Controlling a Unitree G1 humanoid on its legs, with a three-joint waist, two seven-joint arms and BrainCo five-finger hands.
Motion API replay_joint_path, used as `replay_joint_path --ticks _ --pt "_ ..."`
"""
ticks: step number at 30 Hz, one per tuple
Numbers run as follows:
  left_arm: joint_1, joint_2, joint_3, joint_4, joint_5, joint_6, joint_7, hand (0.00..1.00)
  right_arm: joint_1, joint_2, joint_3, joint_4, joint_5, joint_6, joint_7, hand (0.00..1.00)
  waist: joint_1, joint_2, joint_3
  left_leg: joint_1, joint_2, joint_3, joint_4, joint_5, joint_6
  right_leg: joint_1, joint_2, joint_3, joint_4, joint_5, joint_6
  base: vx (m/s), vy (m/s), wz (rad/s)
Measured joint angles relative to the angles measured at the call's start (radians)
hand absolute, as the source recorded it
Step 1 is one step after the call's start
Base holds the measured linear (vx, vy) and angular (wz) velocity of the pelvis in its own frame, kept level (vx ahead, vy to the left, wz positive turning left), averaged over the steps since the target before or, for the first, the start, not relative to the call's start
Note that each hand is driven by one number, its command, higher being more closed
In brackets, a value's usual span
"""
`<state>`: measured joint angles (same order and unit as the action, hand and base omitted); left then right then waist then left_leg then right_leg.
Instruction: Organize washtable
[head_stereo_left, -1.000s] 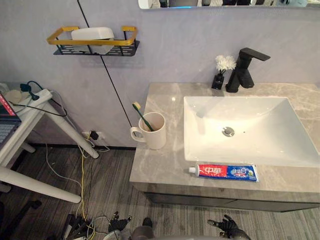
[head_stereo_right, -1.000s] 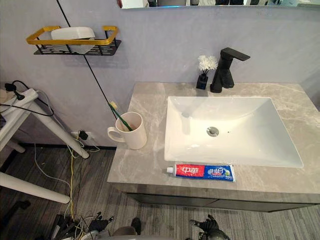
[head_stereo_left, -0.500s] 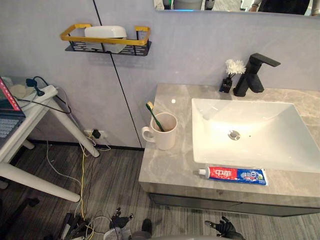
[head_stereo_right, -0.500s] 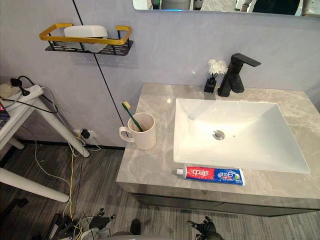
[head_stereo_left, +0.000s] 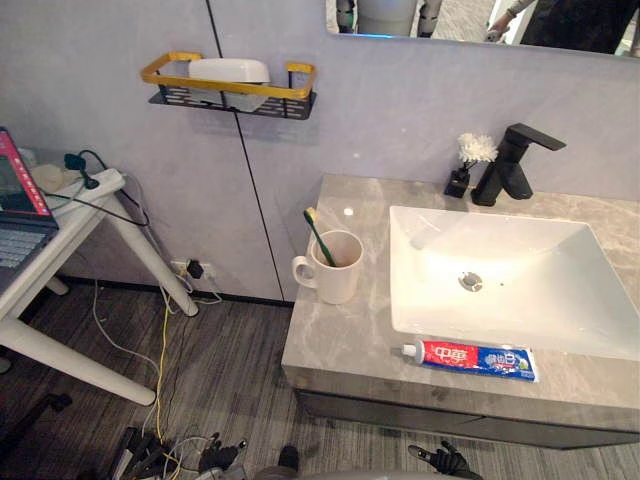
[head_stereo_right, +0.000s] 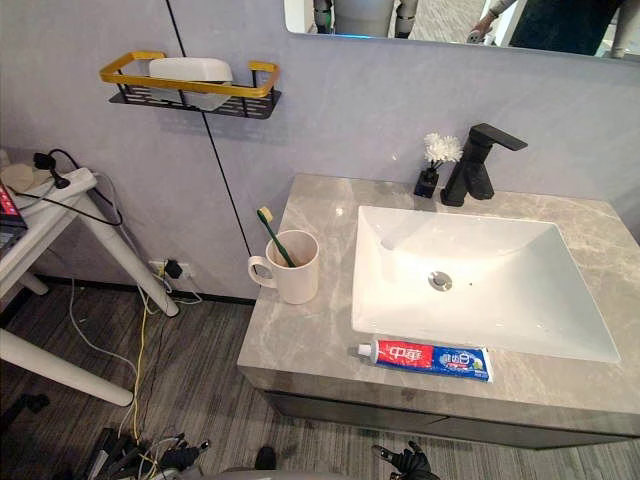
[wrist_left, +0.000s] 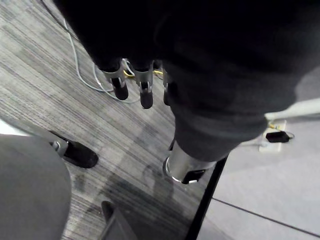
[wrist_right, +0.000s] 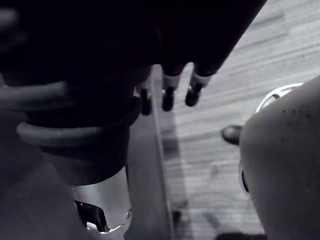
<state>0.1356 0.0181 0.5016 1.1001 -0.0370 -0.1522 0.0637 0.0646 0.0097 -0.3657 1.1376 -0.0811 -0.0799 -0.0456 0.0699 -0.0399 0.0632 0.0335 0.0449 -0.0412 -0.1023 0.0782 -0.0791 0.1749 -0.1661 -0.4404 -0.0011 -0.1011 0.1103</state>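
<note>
— Left eye view, beginning from the left side: what is there?
— A white side table (head_stereo_left: 50, 240) with an open laptop (head_stereo_left: 14, 215) on it. Then comes a wall shelf (head_stereo_left: 232, 92) with a yellow rail, and a white soap dish (head_stereo_left: 229, 70) lies in it.
— And on the washtable?
— The grey stone counter (head_stereo_left: 340, 345) carries a cream mug (head_stereo_left: 338, 270) near its left edge, upright, with the handle to the left. A toothbrush (head_stereo_left: 318, 235) with a green handle leans inside it. To the right is the white basin (head_stereo_left: 520, 300). The toothpaste tube (head_stereo_left: 468, 359) lies flat on the front strip of the counter, just before the basin, cap to the left. At the wall, a small black vase (head_stereo_left: 468, 160) with white flowers stands just beside the black faucet (head_stereo_left: 512, 165).
— The hands?
— Both hang low in front of the counter, above the grey plank floor (head_stereo_left: 230, 370), well apart from the things on top. The left hand (wrist_left: 145, 90) has straight, loose fingers and holds nothing. The right hand (wrist_right: 192, 87) is the same.
</note>
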Motion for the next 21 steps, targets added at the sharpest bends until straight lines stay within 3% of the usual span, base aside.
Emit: replay_joint_path --ticks 3,6,7,10,13,16,18,21 --pt "0.057 -0.007 0.093 0.014 -0.014 0.028 0.000 0.00 0.003 0.000 -0.007 -0.001 -0.001 0.000 0.005 0.00 0.004 0.002 -0.001 -0.005 -0.012 -0.039 0.000 0.000 0.001 0.018 -0.006 -0.039 -0.001 -0.009 -0.005 0.01 -0.024 0.38" --pt "0.089 0.009 0.178 0.002 -0.030 0.040 0.010 0.00 0.016 -0.001 -0.010 -0.004 -0.004 0.000 0.006 0.00 0.034 0.019 -0.008 -0.018 -0.031 -0.094 0.001 0.002 0.002 0.037 -0.014 -0.095 0.003 -0.020 0.001 0.04 -0.034 0.54" --pt "0.082 0.021 0.210 -0.035 -0.032 0.040 0.020 0.00 0.023 -0.002 -0.004 -0.005 -0.004 0.000 0.006 0.00 0.055 0.015 -0.013 -0.023 -0.034 -0.120 0.006 0.004 0.004 0.046 -0.013 -0.115 0.008 -0.023 -0.002 0.04 -0.048 0.68" --pt "0.072 0.063 0.288 -0.148 -0.057 0.038 0.060 0.00 0.033 -0.002 0.012 -0.008 0.002 0.014 0.001 0.00 0.061 0.025 -0.012 -0.035 -0.047 -0.178 0.007 0.010 0.007 0.067 -0.013 -0.159 0.017 -0.038 -0.004 0.03 -0.061 0.69" --pt "0.042 0.097 0.394 -0.397 -0.089 0.036 0.117 0.00 0.038 -0.001 0.016 -0.023 0.012 0.020 0.000 0.00 0.086 0.026 -0.013 -0.085 -0.051 -0.227 0.033 0.015 -0.001 0.044 -0.012 -0.197 0.050 -0.060 0.005 0.00 -0.073 0.48" --pt "0.032 0.096 0.426 -0.804 -0.072 0.030 0.217 0.00 0.046 0.001 0.023 -0.025 0.039 0.032 -0.015 0.00 0.105 0.035 -0.015 -0.125 -0.063 -0.275 0.081 0.014 -0.003 0.038 -0.011 -0.245 0.073 -0.074 0.009 -0.03 -0.051 0.44" --pt "0.034 0.051 0.476 -1.072 -0.017 0.026 0.290 0.00 0.058 0.000 0.022 -0.058 0.042 0.055 -0.025 0.00 0.107 0.048 -0.014 -0.128 -0.069 -0.295 0.092 0.014 -0.003 0.052 -0.011 -0.269 0.073 -0.074 0.009 -0.06 -0.023 0.28" --pt "0.046 -0.020 0.500 -1.319 0.084 0.028 0.356 0.00 0.064 -0.009 0.021 -0.070 0.051 0.066 -0.044 0.00 0.107 0.069 -0.013 -0.142 -0.080 -0.328 0.114 0.012 -0.006 0.066 -0.010 -0.302 0.073 -0.079 0.002 -0.09 -0.004 0.37"
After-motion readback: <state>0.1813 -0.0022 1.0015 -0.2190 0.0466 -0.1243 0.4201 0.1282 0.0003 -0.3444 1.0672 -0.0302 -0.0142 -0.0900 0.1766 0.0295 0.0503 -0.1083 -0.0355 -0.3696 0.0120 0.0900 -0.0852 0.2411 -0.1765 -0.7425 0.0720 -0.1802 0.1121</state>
